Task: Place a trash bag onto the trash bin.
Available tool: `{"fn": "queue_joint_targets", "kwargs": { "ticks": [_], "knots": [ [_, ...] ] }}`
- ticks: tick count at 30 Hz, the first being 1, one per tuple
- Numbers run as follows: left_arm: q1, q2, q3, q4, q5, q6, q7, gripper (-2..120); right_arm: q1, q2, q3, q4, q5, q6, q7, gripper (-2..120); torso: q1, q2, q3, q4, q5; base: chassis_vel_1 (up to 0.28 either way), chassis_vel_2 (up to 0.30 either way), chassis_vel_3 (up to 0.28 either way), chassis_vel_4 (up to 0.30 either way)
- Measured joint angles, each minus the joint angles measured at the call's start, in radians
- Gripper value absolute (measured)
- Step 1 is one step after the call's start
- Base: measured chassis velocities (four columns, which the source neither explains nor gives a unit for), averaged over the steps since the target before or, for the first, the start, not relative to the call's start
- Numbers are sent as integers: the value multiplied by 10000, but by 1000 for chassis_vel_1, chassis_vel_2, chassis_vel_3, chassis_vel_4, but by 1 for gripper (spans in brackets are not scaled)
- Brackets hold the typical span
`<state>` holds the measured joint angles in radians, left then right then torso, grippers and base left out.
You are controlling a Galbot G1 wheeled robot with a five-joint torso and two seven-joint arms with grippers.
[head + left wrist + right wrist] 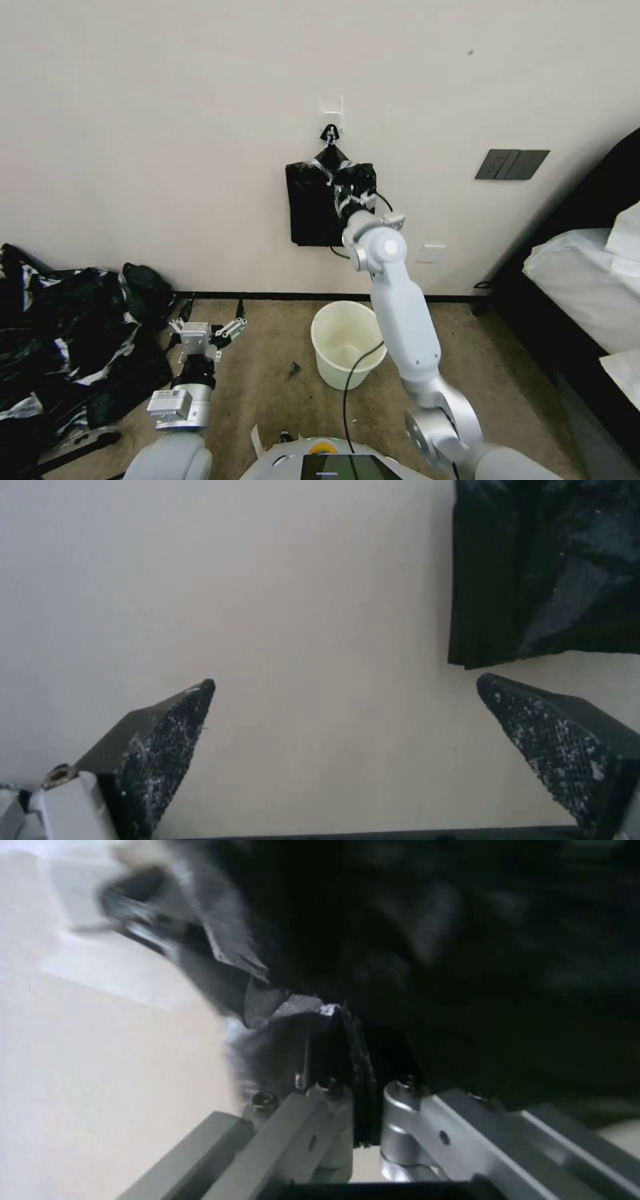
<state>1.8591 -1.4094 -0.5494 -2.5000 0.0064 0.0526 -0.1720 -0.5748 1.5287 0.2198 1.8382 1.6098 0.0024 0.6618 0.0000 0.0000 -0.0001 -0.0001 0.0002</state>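
The right gripper [348, 190] reaches up to a black bundle [313, 207] hanging from a wall hook [330, 133] above the trash bin [347, 343], jaws together on its plastic to pull a trash bag free. Beside the trash bin, the left gripper [212, 319] waits, jaws apart.

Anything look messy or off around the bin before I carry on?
Yes. A big heap of crumpled black plastic sprawls on the floor at the left, and a small dark scrap lies beside the bin. The bin stands upright, unlined. The right gripper is up at the hanging bundle; the left gripper waits open.
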Motion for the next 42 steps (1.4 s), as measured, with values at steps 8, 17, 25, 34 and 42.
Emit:
{"fn": "queue_joint_targets", "kwargs": {
  "ticks": [8, 17, 25, 34, 42],
  "knots": [
    [-190, 46, 20, 0, -102, -1, -4, 100, -1196, -819, -398, 767, -7, -88, -80, 0, 0, 0, 0, 1, 0, 0, 0, 0, 0],
    [-487, 254, -28, 0, -406, 42, -41, 100, -2261, -1443, -663, 1683, -23, -186, -95, 0, 0, 0, 0, 2, -1, 0, 0, 0, 0],
    [-628, 396, -31, 0, -590, 79, -45, 100, -3258, -1838, -703, 2375, -170, -287, -144, 0, 0, 0, 1, 1, -1, 0, 0, 0, 0],
    [-870, 836, -29, 0, -983, 283, -23, 100, -4597, -2005, -771, 3190, -653, -309, -355, 0, -1, 0, 0, 2, -2, 0, 0, 0, 0],
    [-2052, 2851, 30, 24, -2388, 846, 241, 100, -5263, -1859, -915, 3400, -1449, -334, -571, 0, -1, 0, 0, 2, -4, 0, 0, 0, 0]
  ]
}}
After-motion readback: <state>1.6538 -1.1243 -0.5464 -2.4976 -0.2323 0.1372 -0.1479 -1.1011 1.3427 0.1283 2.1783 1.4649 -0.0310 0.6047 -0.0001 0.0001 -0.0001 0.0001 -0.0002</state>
